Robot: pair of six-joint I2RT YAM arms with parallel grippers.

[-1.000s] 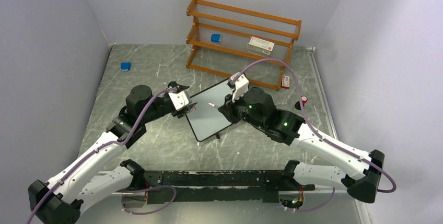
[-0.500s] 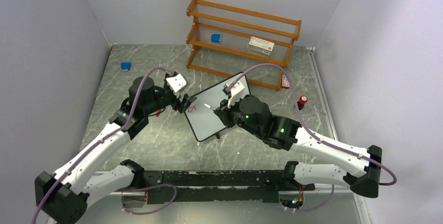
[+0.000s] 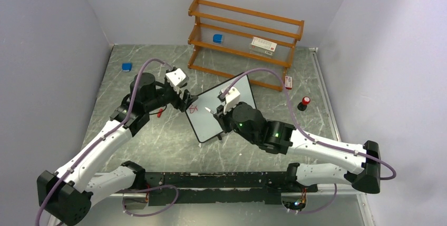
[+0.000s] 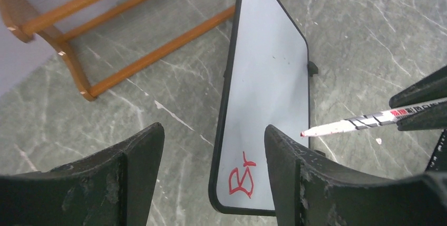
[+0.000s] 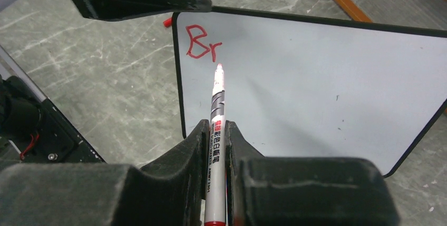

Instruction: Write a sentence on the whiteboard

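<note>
Left pincer (image 3: pixel 185 101), jaws open and empty, hovers beside the left corner of the small black-framed white whiteboard (image 5: pixel 316 89), which stands propped at a slant on the grey marbled tabletop (image 3: pixel 158 141). Only red letters "Br" (image 5: pixel 203 44) are written. My right pincer (image 5: pixel 216 126) clamps the white red-tipped marker (image 5: pixel 217 105), its tip just below them. I judge most of the sentence unwritten.

— Where's the overhead one looking from?
— High at the near side, tilted down over the whole table (image 3: pixel 168 147).
— And the wrist ones?
— Close in. Left looks lengthwise down the whiteboard (image 4: pixel 269 89); right faces it along the marker (image 5: pixel 217 115). All three catch the red lettering (image 5: pixel 203 42).
</note>
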